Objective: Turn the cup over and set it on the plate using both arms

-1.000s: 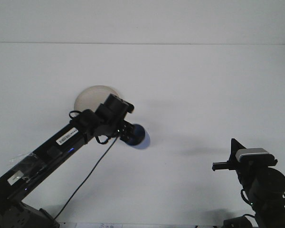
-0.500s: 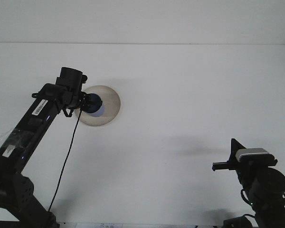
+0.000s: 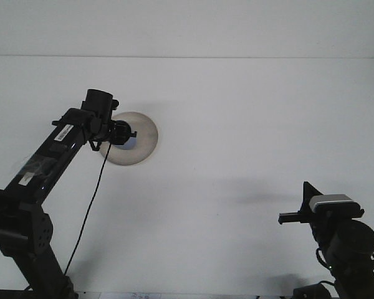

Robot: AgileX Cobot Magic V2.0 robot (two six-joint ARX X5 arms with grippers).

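White table; left end effector over plate, cup now partly hidden, grip unclear.

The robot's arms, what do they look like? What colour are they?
Both are black. The left arm is long and boxy, with white stickers on its side and a thin black cable dangling from near its end effector. The right arm is chunkier and rounder, with a silver-grey box on top.

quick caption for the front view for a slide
Left gripper over the plate with the blue cup; right gripper idle.
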